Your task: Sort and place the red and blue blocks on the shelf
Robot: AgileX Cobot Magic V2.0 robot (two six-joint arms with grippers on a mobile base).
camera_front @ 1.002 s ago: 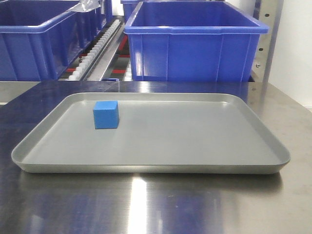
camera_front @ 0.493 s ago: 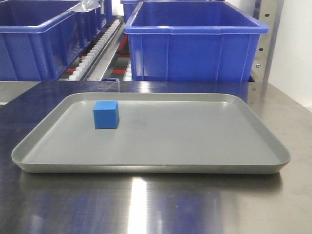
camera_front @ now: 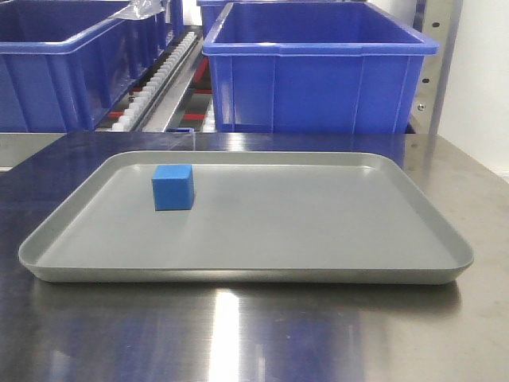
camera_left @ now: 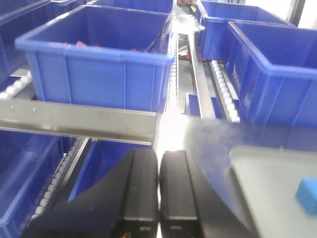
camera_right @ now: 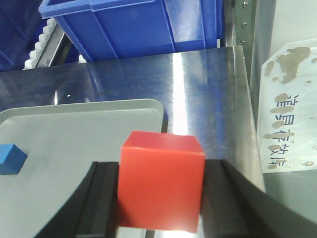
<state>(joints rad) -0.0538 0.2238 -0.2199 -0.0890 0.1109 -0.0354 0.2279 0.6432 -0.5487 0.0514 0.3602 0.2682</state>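
Red block [camera_right: 161,181]: bright red matte cube, plain faces, upright, clamped between fingers of right claw [camera_right: 162,203]; seen over steel surface [camera_right: 208,89], near tray [camera_front: 238,274] corner.
Blue block [camera_front: 172,187]: mid-blue cube, sits flat in tray, far-left part.
Shelf [camera_left: 79,121]: brushed-steel front rail with two small screws, white roller tracks behind, blue bins [camera_left: 99,64] resting on rollers.

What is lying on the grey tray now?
Only the blue block stands on the grey tray, toward its back left corner. The rest of its floor is bare. The red block is off it, clamped in the right gripper. The patch under the blue block is covered.
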